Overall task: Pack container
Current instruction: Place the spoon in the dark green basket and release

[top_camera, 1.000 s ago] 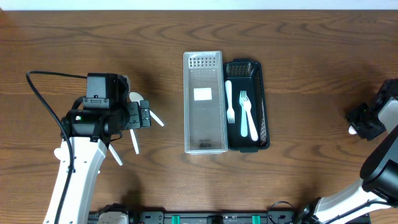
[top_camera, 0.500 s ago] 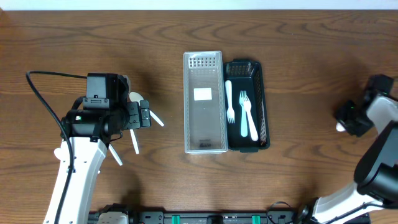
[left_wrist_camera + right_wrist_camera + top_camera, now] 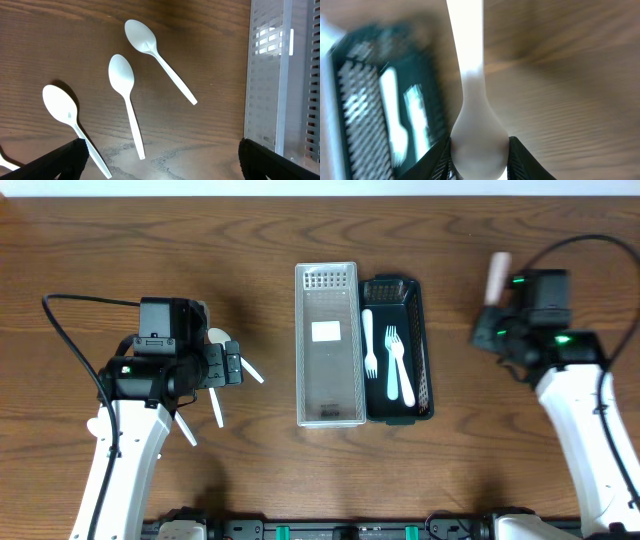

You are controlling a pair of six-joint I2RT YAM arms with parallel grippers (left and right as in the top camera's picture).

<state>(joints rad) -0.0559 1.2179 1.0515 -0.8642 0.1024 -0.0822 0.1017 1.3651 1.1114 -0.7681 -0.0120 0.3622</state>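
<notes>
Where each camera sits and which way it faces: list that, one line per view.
Overhead: fixed above the table, looking straight down; both arms show, flanking the clear tray and dark basket.
Left wrist: on the left arm, facing down at three spoons; the open left claw shows at the bottom corners.
Right wrist: on the right arm, looking along a white utensil held in the right claw, toward the dark basket.
Shared: overhead and right wrist both show the basket's forks.

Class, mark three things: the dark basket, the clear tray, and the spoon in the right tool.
dark basket [image 3: 424, 350]: overhead view, right wall.
clear tray [image 3: 328, 385]: overhead view, bare floor.
spoon [image 3: 469, 50]: right wrist view, handle.
</notes>
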